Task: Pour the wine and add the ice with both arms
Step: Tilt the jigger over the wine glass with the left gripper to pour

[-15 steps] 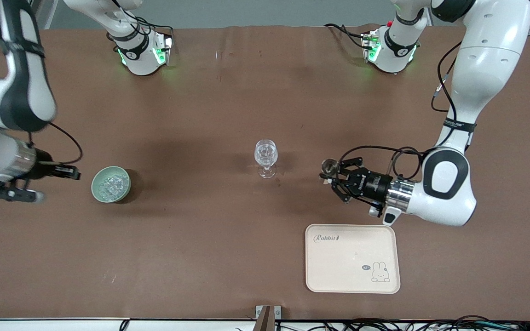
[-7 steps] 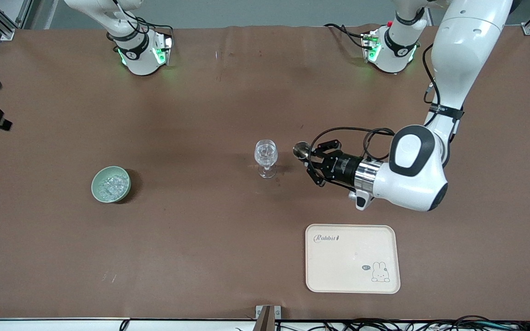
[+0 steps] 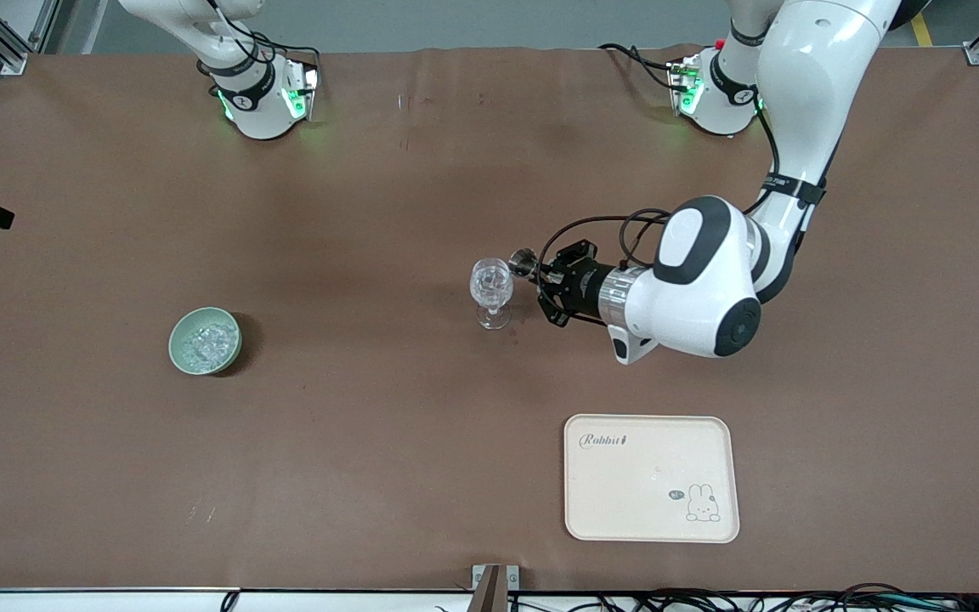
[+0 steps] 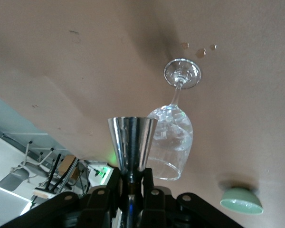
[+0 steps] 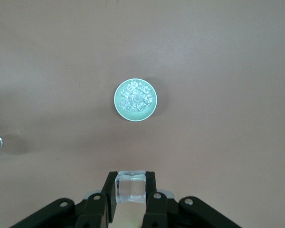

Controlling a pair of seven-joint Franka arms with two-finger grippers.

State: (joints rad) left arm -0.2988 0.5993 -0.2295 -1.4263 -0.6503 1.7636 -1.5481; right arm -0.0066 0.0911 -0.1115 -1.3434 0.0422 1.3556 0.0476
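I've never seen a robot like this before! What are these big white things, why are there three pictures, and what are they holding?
They are two robot arms bolted to a brown table. One picture looks down from a high camera; the other two come from cameras on each arm's wrist. The left gripper holds a shiny metal measuring cup beside a wine glass. The right gripper pinches a clear ice cube, high above a green bowl of ice. A cream tray with a bunny drawing lies nearer the high camera.

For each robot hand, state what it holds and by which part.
The left hand holds a steel jigger by its narrow waist. The right hand pinches an ice cube by its sides.
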